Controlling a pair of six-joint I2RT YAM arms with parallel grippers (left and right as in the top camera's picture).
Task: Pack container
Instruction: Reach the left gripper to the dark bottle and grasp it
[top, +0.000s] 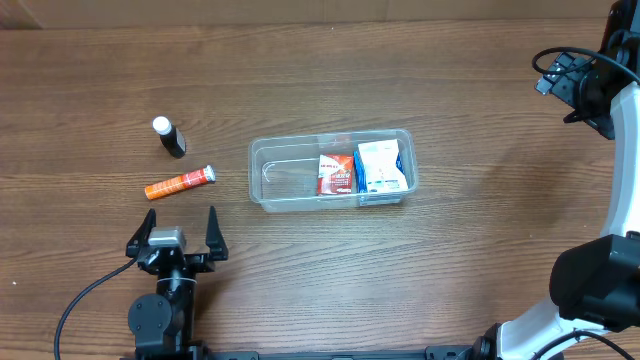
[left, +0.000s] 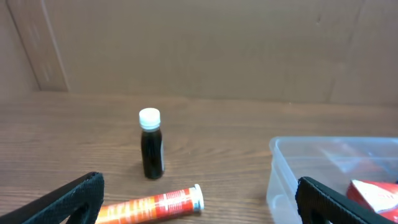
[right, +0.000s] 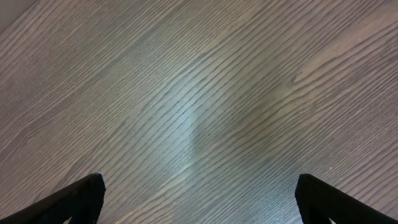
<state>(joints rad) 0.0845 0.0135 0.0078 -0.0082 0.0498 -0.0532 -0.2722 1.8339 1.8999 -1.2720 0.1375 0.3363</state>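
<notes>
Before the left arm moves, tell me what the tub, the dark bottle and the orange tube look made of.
Container: clear glossy plastic, probably; the table grain shows through its walls.
Dark bottle: shiny, glass or plastic, cannot tell which; its white cap looks like plastic.
Orange tube: printed surface with a slight sheen, white end cap; plastic or coated metal, unclear.

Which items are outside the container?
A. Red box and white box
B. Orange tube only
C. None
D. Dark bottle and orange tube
D: the dark bottle and the orange tube are left of the container, which holds only the red box and the white box.
</notes>
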